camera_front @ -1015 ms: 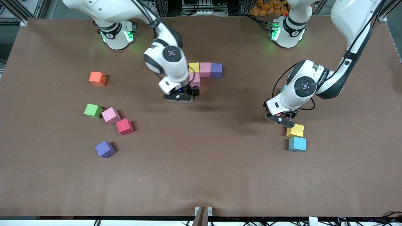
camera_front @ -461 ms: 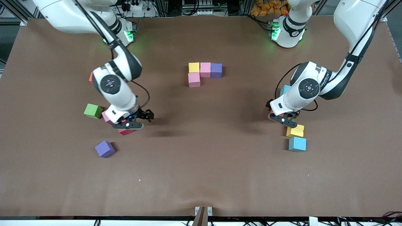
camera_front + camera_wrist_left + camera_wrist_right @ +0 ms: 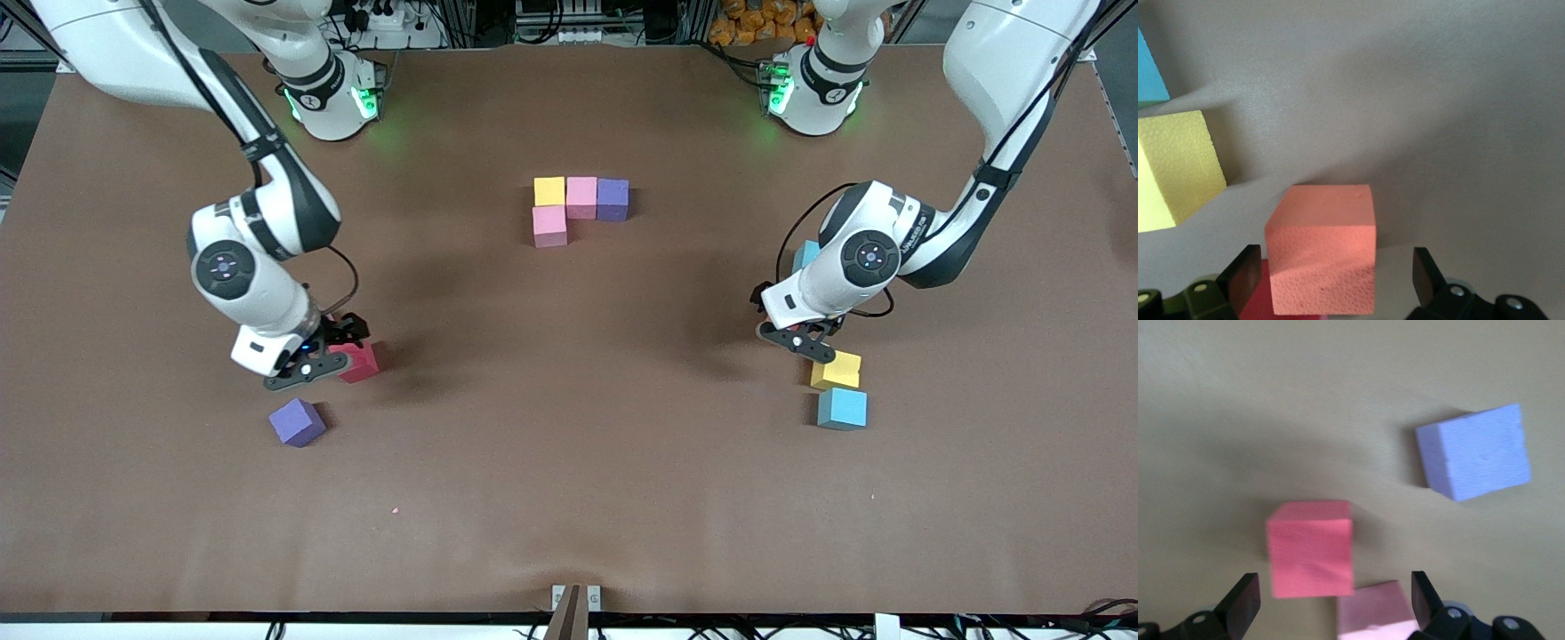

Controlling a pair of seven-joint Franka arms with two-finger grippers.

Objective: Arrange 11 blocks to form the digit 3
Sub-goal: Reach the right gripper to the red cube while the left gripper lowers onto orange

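Four blocks touch in the table's middle: yellow (image 3: 549, 190), pink (image 3: 581, 196) and purple (image 3: 613, 199) in a row, and a second pink (image 3: 549, 226) nearer the camera beside the yellow. My right gripper (image 3: 307, 363) (image 3: 1333, 600) hangs open over a red block (image 3: 363, 363) (image 3: 1310, 547) and a pink block (image 3: 1375, 607) toward the right arm's end. A purple block (image 3: 297, 421) (image 3: 1475, 451) lies nearer the camera. My left gripper (image 3: 797, 338) (image 3: 1335, 277) stands open around a salmon-red block (image 3: 1321, 247), with gaps on both sides.
Toward the left arm's end, a yellow block (image 3: 836, 370) (image 3: 1175, 167) and a light blue block (image 3: 842, 408) lie just nearer the camera than the left gripper. Another light blue block (image 3: 807, 253) shows partly from under the left arm.
The right arm swung from the middle group to the red and pink blocks toward its own end of the table. The left gripper barely shifted. Both stayed open.
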